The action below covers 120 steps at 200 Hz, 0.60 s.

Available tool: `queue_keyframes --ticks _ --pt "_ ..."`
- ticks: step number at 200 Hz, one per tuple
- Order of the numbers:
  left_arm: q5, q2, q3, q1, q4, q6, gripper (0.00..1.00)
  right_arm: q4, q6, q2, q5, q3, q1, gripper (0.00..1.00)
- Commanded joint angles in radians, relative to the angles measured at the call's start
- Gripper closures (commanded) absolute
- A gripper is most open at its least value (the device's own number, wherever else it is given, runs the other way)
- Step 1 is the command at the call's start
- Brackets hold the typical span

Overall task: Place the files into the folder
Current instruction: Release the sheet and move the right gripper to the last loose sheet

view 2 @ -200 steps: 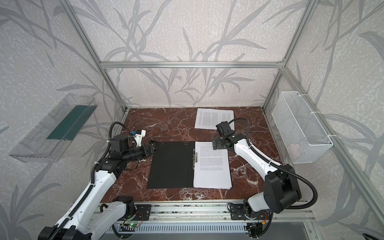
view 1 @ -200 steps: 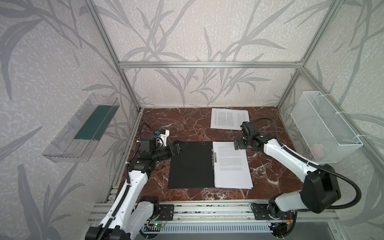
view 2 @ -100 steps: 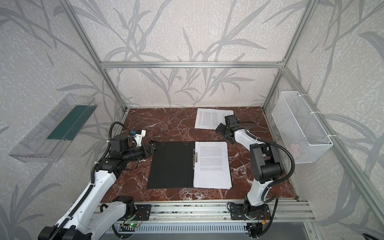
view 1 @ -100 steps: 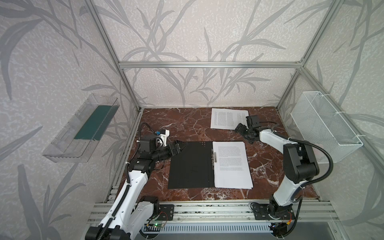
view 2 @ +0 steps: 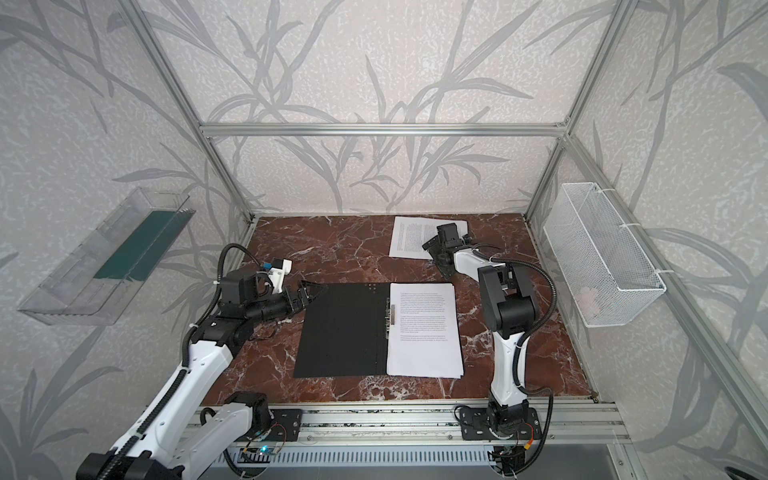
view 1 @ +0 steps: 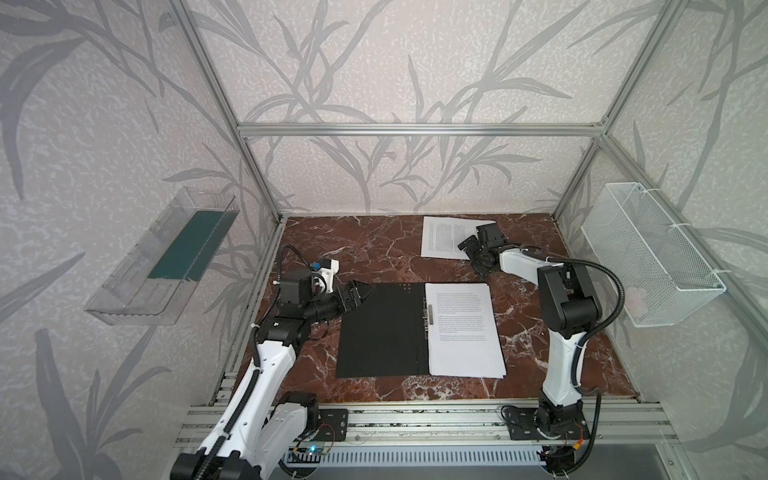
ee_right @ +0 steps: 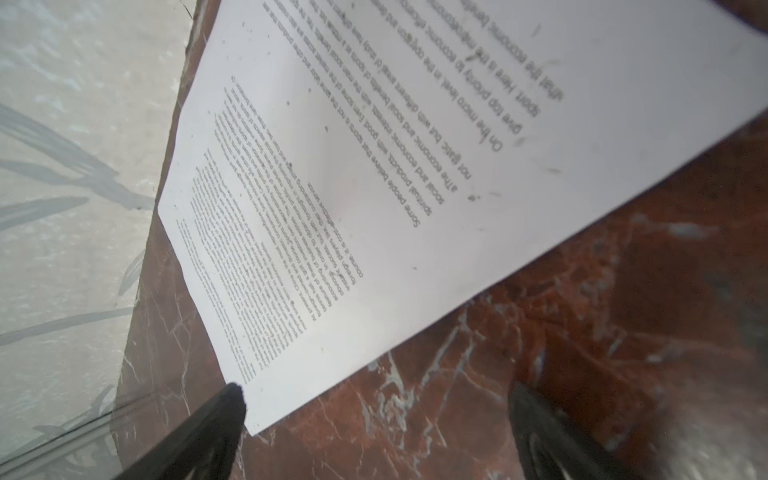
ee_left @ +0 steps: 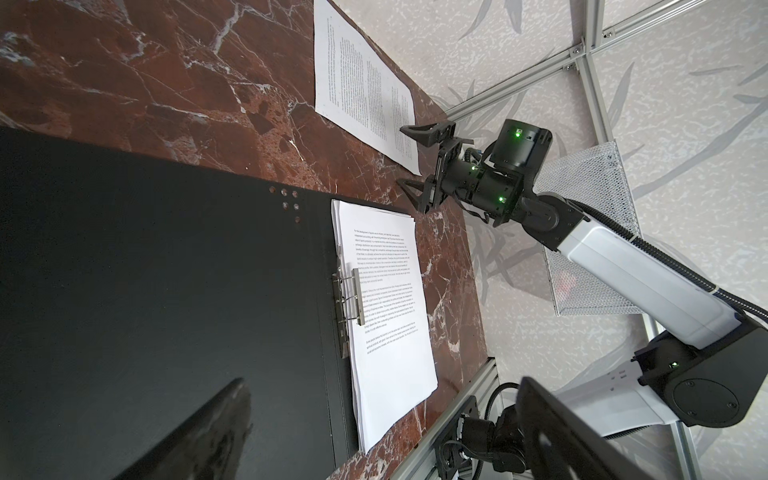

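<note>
The folder (view 1: 382, 328) lies open on the marble table, black inside up, metal spine clip (view 1: 429, 313) in the middle. A stack of files (view 1: 465, 332) rests on its right half. Another printed sheet (view 1: 444, 237) lies loose at the back. My left gripper (view 1: 357, 291) stands open at the folder's far left corner, nothing between its fingers. My right gripper (view 1: 473, 257) is open and low by the loose sheet's near right corner; in the right wrist view one fingertip (ee_right: 235, 390) overlaps that sheet (ee_right: 374, 166), and bare marble shows between the fingers.
A clear plastic tray (view 1: 174, 253) with a green base hangs on the left wall. A white wire mesh basket (view 1: 652, 257) hangs on the right wall. Aluminium frame posts stand at the corners, and a rail (view 1: 415, 419) runs along the front edge.
My right gripper has moved from the folder's far right corner back to the loose sheet, its elbow folding upright. The left arm has stayed still.
</note>
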Motion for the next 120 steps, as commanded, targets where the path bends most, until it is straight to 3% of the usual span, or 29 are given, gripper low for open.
queue_keyframes --ticks 1,52,88,120 --pt "0.019 -0.006 0.021 0.005 0.023 -0.008 0.01 -0.044 0.081 0.074 0.047 0.026 0.001 0.01" --pt "0.018 -0.012 0.021 0.007 0.025 -0.008 0.01 0.191 0.127 0.162 0.047 0.009 -0.001 0.01" --pt "0.018 -0.01 0.021 0.01 0.027 -0.01 0.01 0.445 0.1 0.193 0.036 -0.028 -0.001 0.01" --pt "0.021 -0.011 0.018 0.011 0.033 -0.015 0.01 0.564 0.061 0.221 0.008 -0.001 -0.005 0.0"
